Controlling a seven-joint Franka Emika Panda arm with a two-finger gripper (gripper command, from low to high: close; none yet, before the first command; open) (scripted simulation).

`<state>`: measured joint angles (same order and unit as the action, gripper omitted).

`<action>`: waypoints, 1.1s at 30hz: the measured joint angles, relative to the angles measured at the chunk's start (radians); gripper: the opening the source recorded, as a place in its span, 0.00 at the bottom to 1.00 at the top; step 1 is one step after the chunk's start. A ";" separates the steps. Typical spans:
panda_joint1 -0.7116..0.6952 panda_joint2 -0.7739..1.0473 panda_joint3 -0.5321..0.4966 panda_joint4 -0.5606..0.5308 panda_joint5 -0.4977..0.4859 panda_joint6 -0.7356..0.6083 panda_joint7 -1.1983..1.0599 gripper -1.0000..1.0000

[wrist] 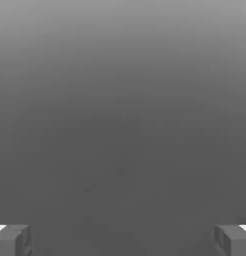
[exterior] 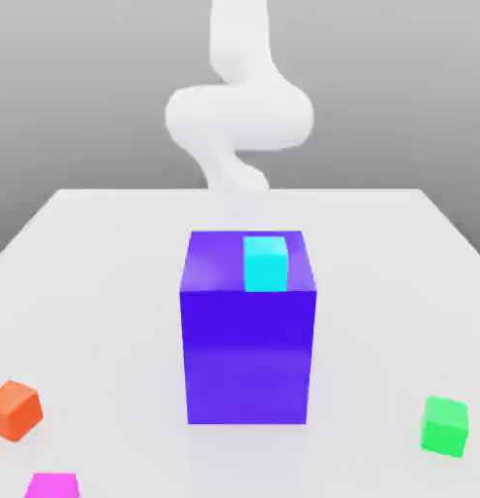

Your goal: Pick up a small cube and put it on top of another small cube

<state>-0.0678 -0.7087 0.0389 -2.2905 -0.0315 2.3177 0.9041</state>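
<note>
**Jaws wide, nothing in hand, cubes scattered up front**

We open at the near edge of the exterior view, and there's the small cube (exterior: 53,484), bright magenta-pink, sitting on the white table (exterior: 107,292) at the front of the exterior view's left, partly cut off by the frame. It is well apart from the gripper, with the whole scene between them. No lettering, no logo, no label on any face that shows.

Just behind it and a touch further toward the exterior view's left, the small orange cube (exterior: 14,409), near the pink one but not touching. Plain faces again.

Across on the exterior view's right, the small green cube (exterior: 445,425), alone on the table, also unmarked.

Moving back, dead centre: the big blue-violet block (exterior: 248,350), standing upright on the table, towering over the little ones. On its top face sits a cyan cube (exterior: 265,263), toward the near edge. Not a word of writing on either.

Beyond that, the white arm (exterior: 239,112) rises behind the block, curling above the far edge of the table.

Over to the hand view: the gripper (wrist: 123,240) has its two grey fingertips (wrist: 12,240) spread right out to opposite edges, fully apart, with only plain grey backdrop between them. Nothing gripped, nothing touched.
</note>
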 joint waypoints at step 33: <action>-0.416 1.135 0.057 0.110 -0.065 0.294 1.118 0.50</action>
<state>-0.4835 0.4262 0.0959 -2.1806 -0.0968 2.6119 2.0217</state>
